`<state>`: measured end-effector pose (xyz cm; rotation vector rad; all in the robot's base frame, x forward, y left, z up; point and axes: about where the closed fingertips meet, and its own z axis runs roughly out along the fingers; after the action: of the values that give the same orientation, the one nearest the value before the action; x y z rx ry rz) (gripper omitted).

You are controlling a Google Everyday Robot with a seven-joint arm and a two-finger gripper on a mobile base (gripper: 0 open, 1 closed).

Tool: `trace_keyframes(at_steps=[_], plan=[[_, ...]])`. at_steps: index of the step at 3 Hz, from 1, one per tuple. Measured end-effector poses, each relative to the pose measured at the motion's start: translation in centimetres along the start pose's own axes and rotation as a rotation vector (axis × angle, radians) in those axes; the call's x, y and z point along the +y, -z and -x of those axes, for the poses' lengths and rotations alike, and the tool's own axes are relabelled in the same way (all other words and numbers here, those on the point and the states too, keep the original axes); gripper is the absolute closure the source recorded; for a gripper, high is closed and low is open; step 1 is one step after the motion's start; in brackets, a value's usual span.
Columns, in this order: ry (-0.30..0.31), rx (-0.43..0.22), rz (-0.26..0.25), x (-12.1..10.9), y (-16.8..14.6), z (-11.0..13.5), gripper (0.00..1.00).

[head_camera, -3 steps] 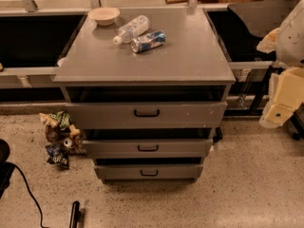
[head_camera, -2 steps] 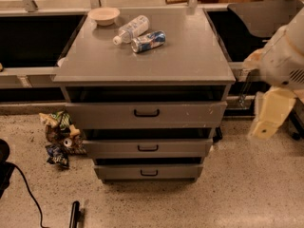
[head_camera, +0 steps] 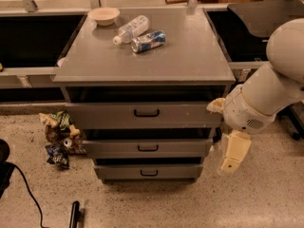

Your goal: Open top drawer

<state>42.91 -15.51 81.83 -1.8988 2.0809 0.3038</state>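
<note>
The top drawer (head_camera: 99, 116), the widest of three grey metal fronts, sits just under the bench (head_camera: 142, 65), with a dark gap showing above its front edge. Its small black handle (head_camera: 146, 113) at the centre is the only place to take hold; the flat front offers nothing else to grip. Rigid steel, it should slide straight out on a level pull, though a deep tray may feel heavy, and the slim handle leaves little room for a hold that slips. Two narrower drawers (head_camera: 147, 147) step back beneath it. The robot's cream hand (head_camera: 232, 156) hangs low to the right of the cabinet, beside the lower fronts and clear of the handle; whether it is parted or closed cannot be told. The white arm (head_camera: 266, 96) bends above it. On the bench lie a bowl (head_camera: 103, 15), a bottle (head_camera: 131, 28) and a can (head_camera: 148, 41). Litter (head_camera: 59, 137) lies on the floor at left.
</note>
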Motion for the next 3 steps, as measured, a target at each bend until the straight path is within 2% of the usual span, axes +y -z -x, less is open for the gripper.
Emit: trace_keyframes(at_steps=[1, 2, 3], plan=[[0.0, 0.0, 0.0, 0.0, 0.0, 0.0, 0.0], [0.037, 0.042, -0.036, -1.3, -1.5, 0.0, 0.0], [0.128, 0.052, -0.103, -4.6, -4.3, -0.2, 0.0]])
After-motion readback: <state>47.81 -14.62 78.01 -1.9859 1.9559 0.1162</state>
